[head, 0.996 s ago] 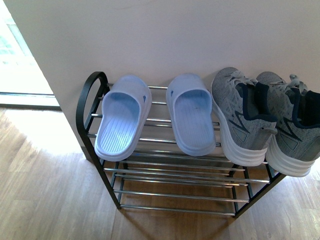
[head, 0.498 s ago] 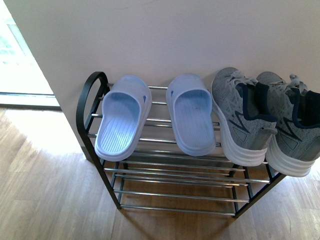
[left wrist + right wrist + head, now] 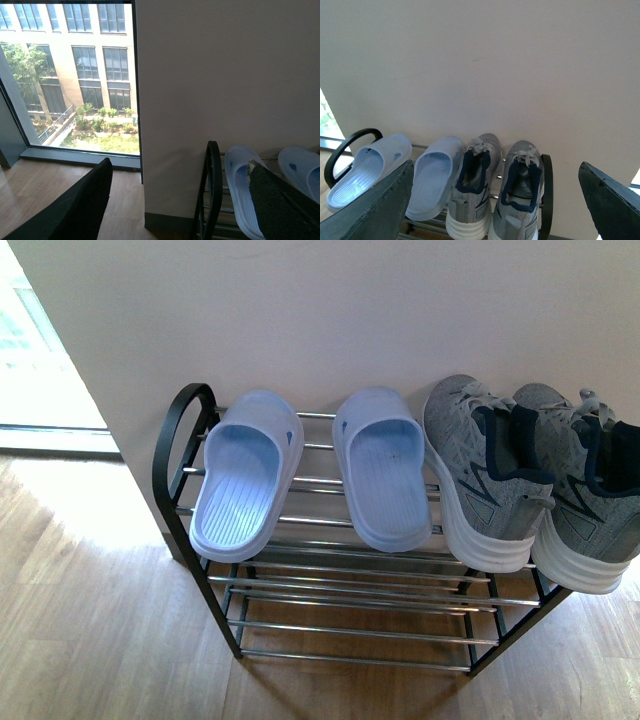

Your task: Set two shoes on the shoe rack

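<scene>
Two grey knit sneakers with white soles stand side by side, toes to the wall, on the right end of the shoe rack's (image 3: 170, 455) top shelf: the left shoe (image 3: 485, 475) and the right shoe (image 3: 590, 500). The right wrist view shows the same left shoe (image 3: 472, 195) and right shoe (image 3: 517, 200) below my right gripper (image 3: 496, 166), which hangs open above and clear of them. My left gripper (image 3: 180, 164) is open and empty, off the rack's left end by its black side frame (image 3: 212, 190). Neither gripper appears in the front view.
Two pale blue slippers (image 3: 245, 475) (image 3: 380, 470) fill the left and middle of the top shelf. Lower chrome bars (image 3: 350, 595) show beneath. The rack backs onto a white wall. A large window (image 3: 70, 75) lies left of it, with wooden floor (image 3: 90, 620) around.
</scene>
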Controlling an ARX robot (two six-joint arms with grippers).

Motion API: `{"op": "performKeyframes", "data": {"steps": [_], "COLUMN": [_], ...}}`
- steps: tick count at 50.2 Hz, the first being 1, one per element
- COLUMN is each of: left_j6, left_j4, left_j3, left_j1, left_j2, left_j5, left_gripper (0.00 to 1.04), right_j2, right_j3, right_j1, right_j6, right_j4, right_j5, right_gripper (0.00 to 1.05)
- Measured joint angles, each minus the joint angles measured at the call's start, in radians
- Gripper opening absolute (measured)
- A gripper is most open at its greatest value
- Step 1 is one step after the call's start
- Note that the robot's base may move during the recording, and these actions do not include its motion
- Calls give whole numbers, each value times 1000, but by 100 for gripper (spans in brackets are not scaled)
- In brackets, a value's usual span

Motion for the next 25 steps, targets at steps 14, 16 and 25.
{"op": "performKeyframes", "data": {"steps": [14,16,25], "left_j6": [1,1,1], "left_j4": [0,0,0], "left_j3": [0,0,0], "left_j1": [0,0,0], "left_j2": [0,0,0], "left_j5": [0,0,0], "left_gripper": [95,95,95], "right_j2": [0,0,0], "right_j3": [0,0,0], "right_j1": [0,0,0], "right_j6": [0,0,0], "right_j4": [0,0,0], "right_j5": [0,0,0], "right_gripper": [96,96,96]}}
